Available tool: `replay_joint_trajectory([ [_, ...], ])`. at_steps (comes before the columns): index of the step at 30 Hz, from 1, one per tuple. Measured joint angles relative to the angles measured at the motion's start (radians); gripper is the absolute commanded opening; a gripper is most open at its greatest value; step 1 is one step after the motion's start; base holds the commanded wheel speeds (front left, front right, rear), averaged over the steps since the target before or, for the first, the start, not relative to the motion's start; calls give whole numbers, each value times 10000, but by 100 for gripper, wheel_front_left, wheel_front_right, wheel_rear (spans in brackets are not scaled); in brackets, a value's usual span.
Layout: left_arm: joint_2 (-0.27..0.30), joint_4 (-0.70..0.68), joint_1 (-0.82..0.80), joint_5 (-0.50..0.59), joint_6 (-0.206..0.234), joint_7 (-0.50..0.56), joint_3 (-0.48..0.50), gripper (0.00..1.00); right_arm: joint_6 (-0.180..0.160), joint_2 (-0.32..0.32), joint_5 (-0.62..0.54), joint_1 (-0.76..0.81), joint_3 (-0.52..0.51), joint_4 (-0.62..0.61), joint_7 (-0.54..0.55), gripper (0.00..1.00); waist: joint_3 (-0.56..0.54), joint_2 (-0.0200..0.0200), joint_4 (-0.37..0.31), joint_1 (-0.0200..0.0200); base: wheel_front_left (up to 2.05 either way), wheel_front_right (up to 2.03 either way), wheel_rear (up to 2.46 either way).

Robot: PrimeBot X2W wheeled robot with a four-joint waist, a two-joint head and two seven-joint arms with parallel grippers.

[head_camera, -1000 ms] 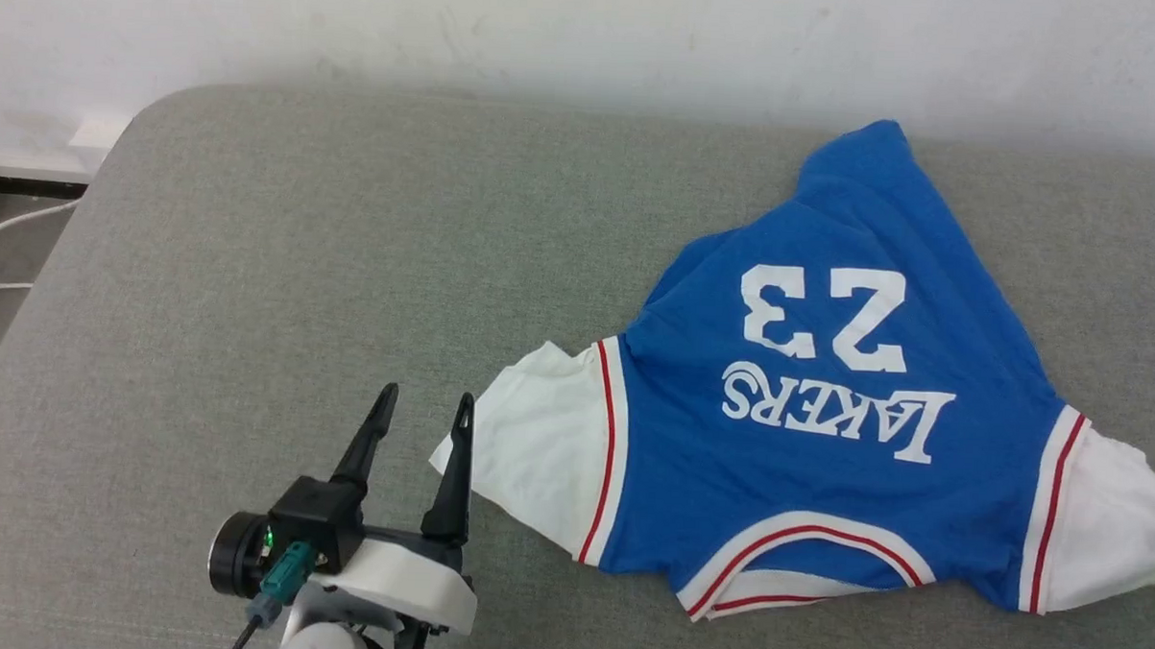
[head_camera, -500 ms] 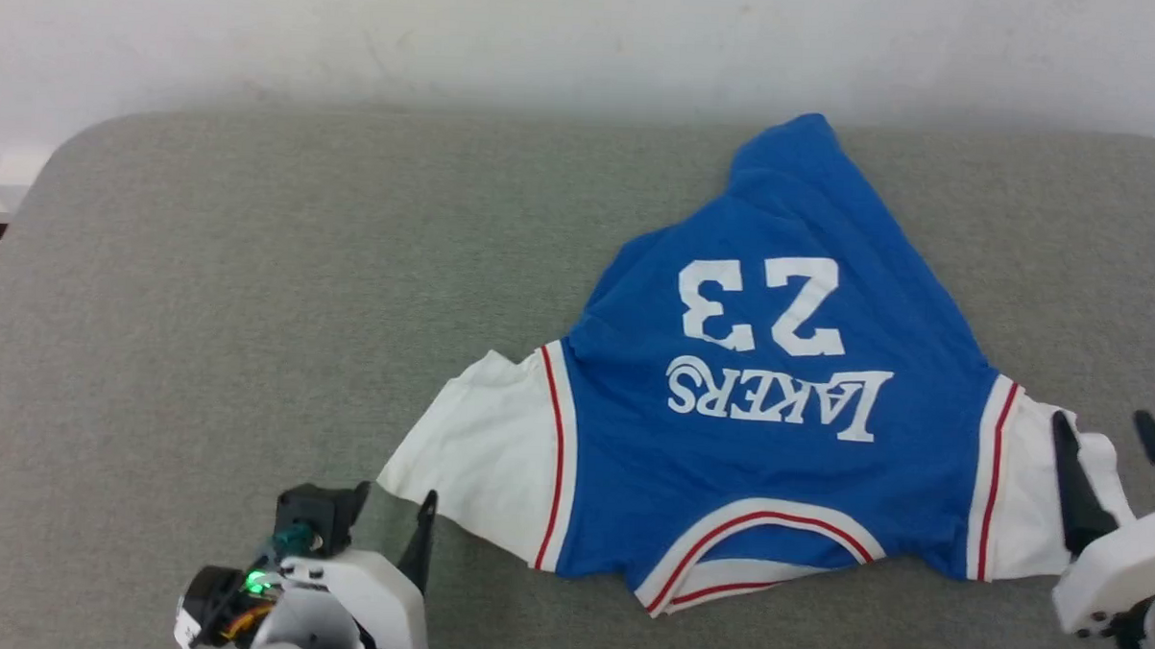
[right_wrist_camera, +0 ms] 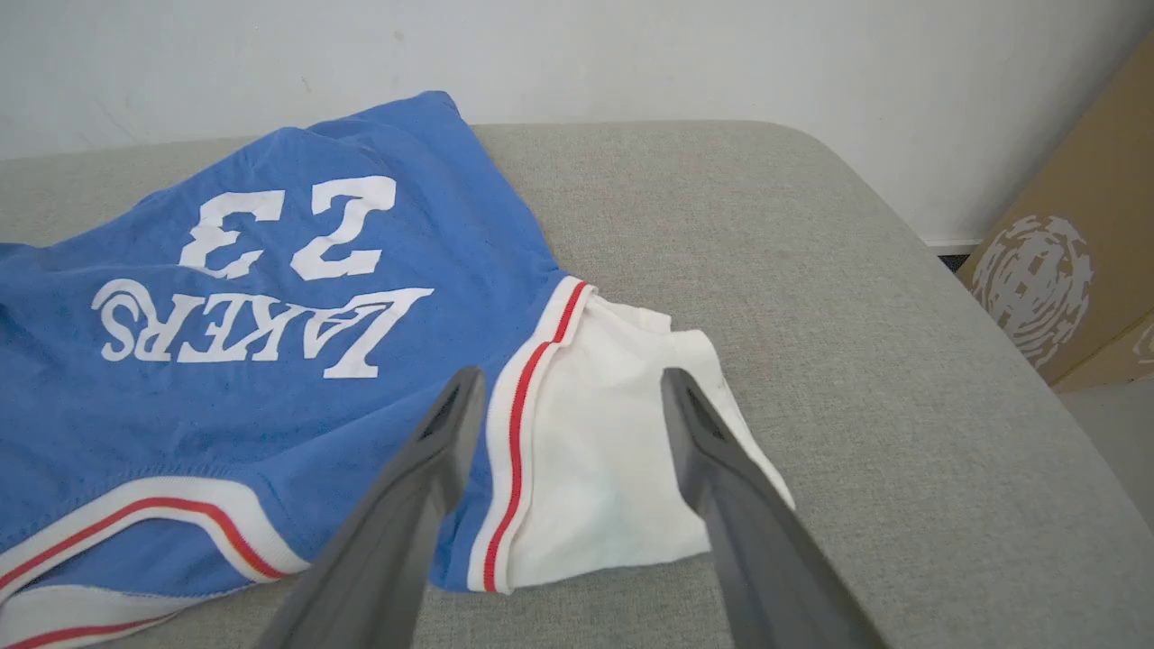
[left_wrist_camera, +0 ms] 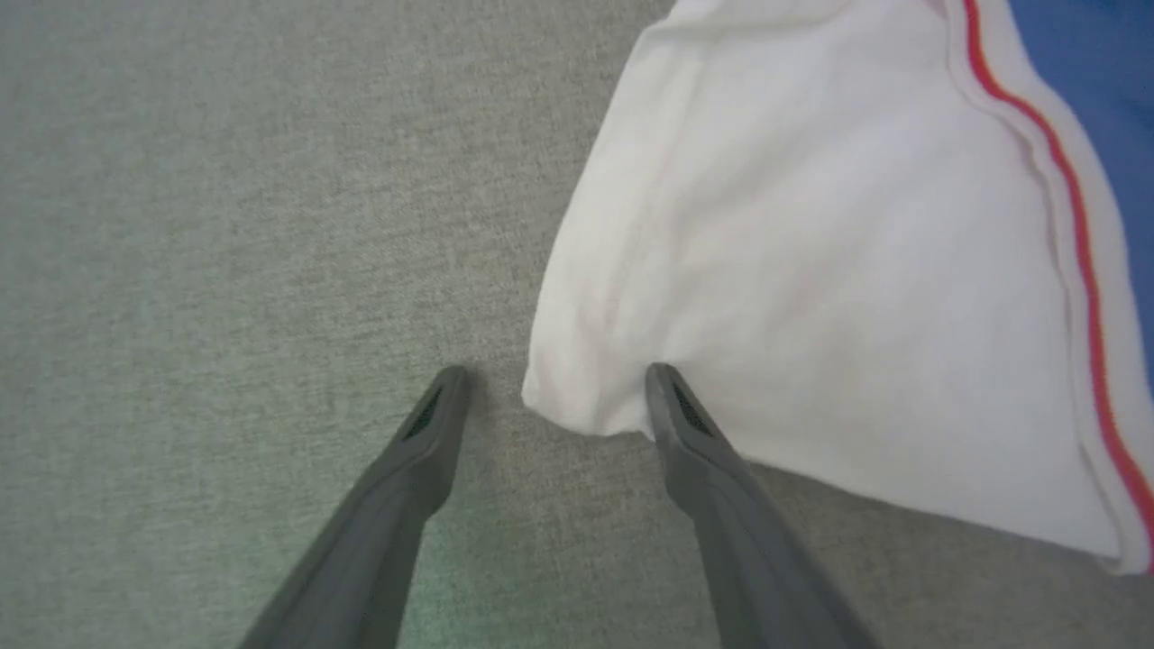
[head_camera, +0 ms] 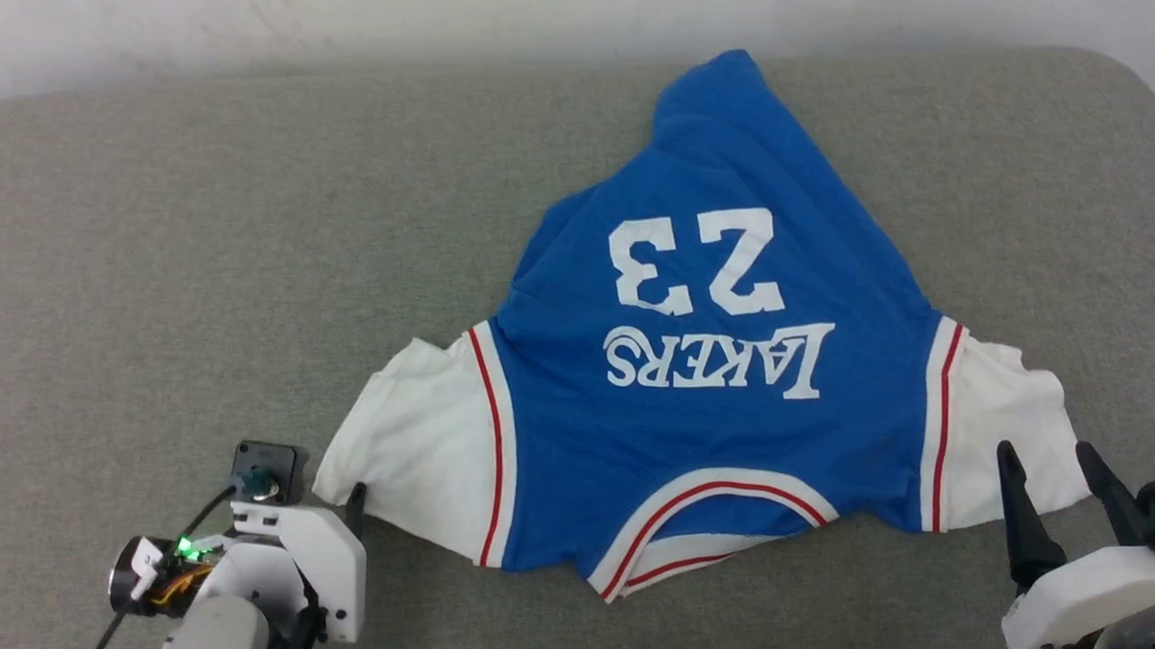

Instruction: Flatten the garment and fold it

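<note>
- Lying print-up on the grey cushion (head_camera: pixel 205 254), the garment (head_camera: pixel 690 415) spreads flat; the right gripper (head_camera: pixel 1045 454) stands parted at its right sleeve.
- Left wrist view: the left gripper (left_wrist_camera: pixel 552 397), fingers apart, brackets the left sleeve's corner.
- Right wrist view: spread fingers frame the right sleeve, ungripped.

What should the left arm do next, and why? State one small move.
Probably close the left gripper on the corner of the garment's white left sleeve. Its jaws stand open with that corner lying between them, and the blue body tapers bunched toward the far end, so a pinch here would likely allow an outward pull to flatten it.
</note>
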Motion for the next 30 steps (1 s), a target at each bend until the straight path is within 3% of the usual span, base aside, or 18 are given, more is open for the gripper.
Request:
replay_joint_trajectory([
  [4,109,86,-269,-17,-127,585,-136,100,0,19,23,-29,15,136,-52,100,259,0,-160,-2,0,0,0],
  [5,117,73,-314,-79,-213,800,-132,56,0,17,25,-43,17,174,-84,100,313,0,-185,-3,0,0,0],
  [6,144,6,-325,-138,-276,955,-132,0,0,12,23,-50,13,209,-94,100,361,0,-205,-3,0,0,0],
  [10,105,-314,-340,-341,-474,984,-140,0,0,-52,113,-55,4,343,90,100,433,0,-168,1,0,0,0],
  [13,-48,-525,-137,-468,-261,420,13,0,2,-314,109,-41,48,401,403,100,349,0,-55,3,0,0,0],
  [17,-399,-851,172,-951,-121,-602,408,0,0,-662,226,149,15,658,1670,100,140,0,209,4,0,0,0],
  [22,-617,-1848,337,-1246,370,-1628,963,0,-6,-763,391,435,-506,732,2786,100,-98,0,669,2,0,0,0],
  [30,-713,-3250,1102,-1252,656,-1977,1076,0,-2,-677,295,389,-1269,731,4249,100,-241,0,1426,0,0,0,0],
])
